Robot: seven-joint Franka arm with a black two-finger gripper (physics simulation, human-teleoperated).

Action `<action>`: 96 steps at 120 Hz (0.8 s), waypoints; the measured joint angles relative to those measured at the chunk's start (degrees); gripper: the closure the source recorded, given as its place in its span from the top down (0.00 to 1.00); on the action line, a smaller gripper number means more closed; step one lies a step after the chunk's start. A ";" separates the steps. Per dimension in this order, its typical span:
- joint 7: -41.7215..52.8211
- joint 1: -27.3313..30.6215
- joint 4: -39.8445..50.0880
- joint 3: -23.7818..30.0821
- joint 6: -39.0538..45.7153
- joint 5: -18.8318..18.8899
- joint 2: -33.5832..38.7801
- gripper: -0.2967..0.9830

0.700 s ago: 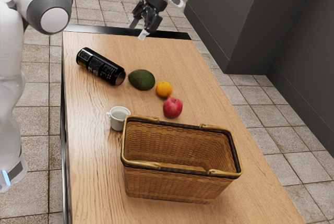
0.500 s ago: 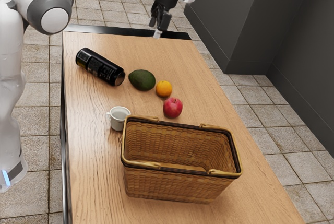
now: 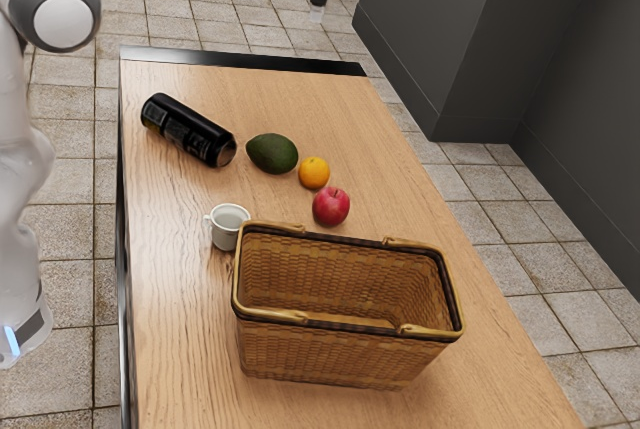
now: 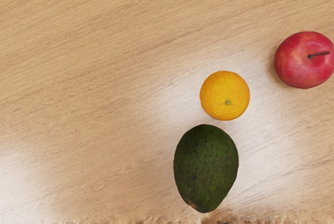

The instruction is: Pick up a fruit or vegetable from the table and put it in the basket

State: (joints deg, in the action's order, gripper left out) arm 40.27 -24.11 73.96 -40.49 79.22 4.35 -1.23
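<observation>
While the end effector [image 3: 318,15] hovers — fruit [image 3: 314,172] lies below.

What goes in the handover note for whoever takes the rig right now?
Hand: raised, seen past the table's far edge in the exterior view; no fruit in it.
Fruit: avocado, orange and red apple all on the table, orange between the other two, apple nearest the basket.
Basket: upright on the table, no fruit seen inside.
Also there: black can on its side near the avocado, white cup upright beside the basket.
Done: no pick or place yet.
Left: pick one fruit, put it in the basket.
</observation>
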 joint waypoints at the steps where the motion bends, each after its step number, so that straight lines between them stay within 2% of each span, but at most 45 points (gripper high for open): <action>1: 0.07 -0.22 0.20 -0.02 0.08 0.20 -0.16 0.77; 13: 0.99 -4.58 3.59 -0.67 1.78 1.71 -4.53 0.77; 20: 2.13 -7.61 8.71 -0.84 4.36 0.61 -5.68 0.77; 38: 5.52 -1.12 17.96 -1.01 10.73 -4.19 -6.20 0.77; 62: 9.70 2.52 23.90 -1.01 16.86 -6.70 -6.43 0.77; 74: 11.49 1.85 26.91 -1.00 19.79 -7.10 -5.66 0.77; 82: 12.50 1.21 29.83 -0.97 21.43 -6.82 -2.19 0.77; 96: 13.25 1.59 33.63 -0.85 23.80 -3.11 2.17 0.77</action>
State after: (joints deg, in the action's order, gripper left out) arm 53.51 -22.52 107.59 -41.33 103.02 1.24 0.94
